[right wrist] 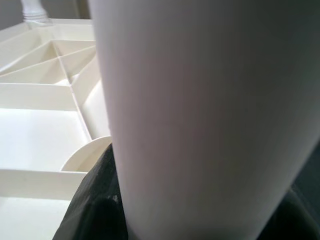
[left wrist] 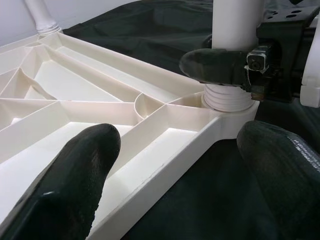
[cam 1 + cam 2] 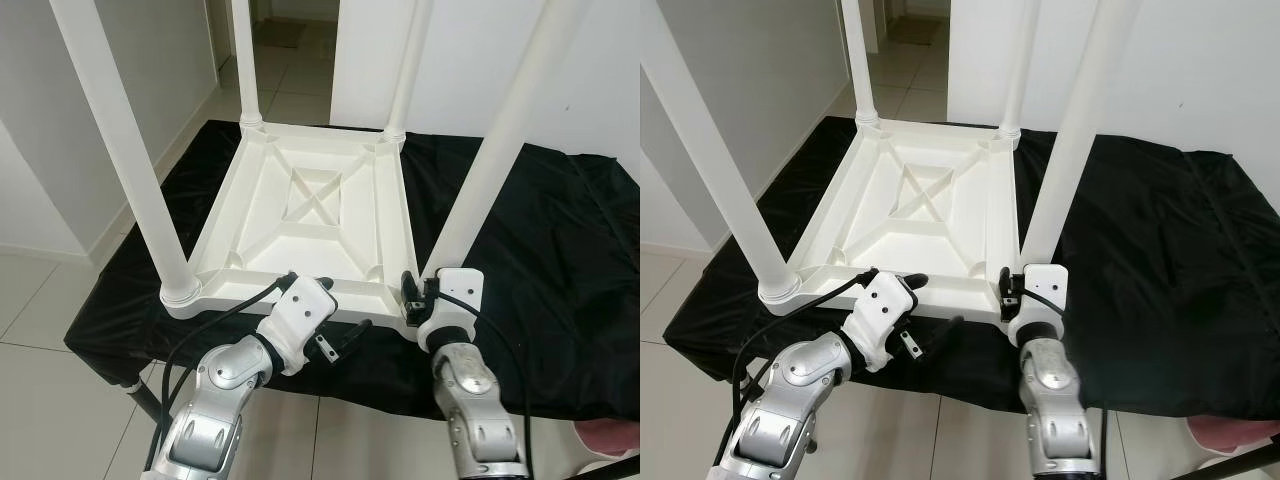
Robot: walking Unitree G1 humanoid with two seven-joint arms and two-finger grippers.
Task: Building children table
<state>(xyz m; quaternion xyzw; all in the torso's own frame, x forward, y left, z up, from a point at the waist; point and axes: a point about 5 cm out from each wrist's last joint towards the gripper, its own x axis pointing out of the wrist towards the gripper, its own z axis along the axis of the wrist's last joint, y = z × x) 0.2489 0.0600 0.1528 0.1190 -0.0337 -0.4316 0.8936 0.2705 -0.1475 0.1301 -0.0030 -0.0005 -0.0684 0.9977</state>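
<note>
A white children's table [image 3: 310,200] lies upside down on a black-covered surface, all its legs pointing up. My left gripper [image 3: 325,310] is open at the table's near edge. It straddles the rim [image 2: 165,150], one finger [image 2: 75,185] over the ribbed underside and the other finger [image 2: 280,175] outside over the cloth. My right gripper [image 3: 420,290] is at the base of the near right leg [image 3: 490,150], shut on it. That leg [image 1: 200,125] looms close in the right wrist view. In the left wrist view, one right finger [image 2: 215,65] wraps across the leg above its threaded collar [image 2: 227,97].
The black cloth [image 3: 540,250] spreads widely to the right of the table. Its front edge drops to tiled floor [image 3: 40,300] just behind my grippers. White walls stand left and behind, with a doorway [image 3: 290,40] at the back. A pink object [image 3: 610,435] sits low right.
</note>
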